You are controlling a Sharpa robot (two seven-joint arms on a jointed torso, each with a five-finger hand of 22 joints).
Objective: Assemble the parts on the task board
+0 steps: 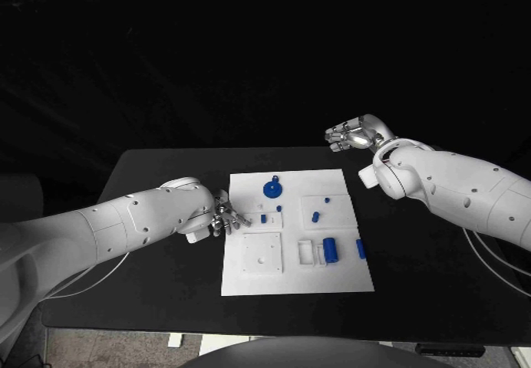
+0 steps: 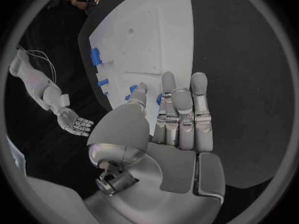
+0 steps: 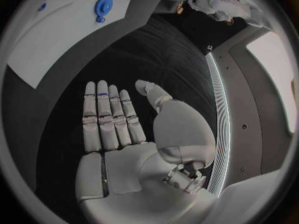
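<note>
The white task board [image 1: 298, 264] lies in the middle of the black table. A blue gear [image 1: 272, 188] sits near its far edge, also seen from the right wrist as the gear [image 3: 103, 5]. Small blue pegs [image 1: 315, 216] stand mid-board, and a blue cylinder [image 1: 330, 247] and a blue bar [image 1: 360, 248] lie nearer me. My left hand [image 1: 225, 217] hovers at the board's left edge with fingers [image 2: 181, 109] curled nearly shut, holding nothing; small blue parts [image 2: 102, 82] lie just beyond its fingertips. My right hand [image 1: 354, 134] is raised past the table's far right, its fingers [image 3: 109, 114] spread and empty.
A square white plate [image 1: 261, 253] with a hole sits in the board's near left part, with white slotted holders [image 1: 305, 253] beside it. Bare black table [image 1: 166, 291] runs round the board on all sides.
</note>
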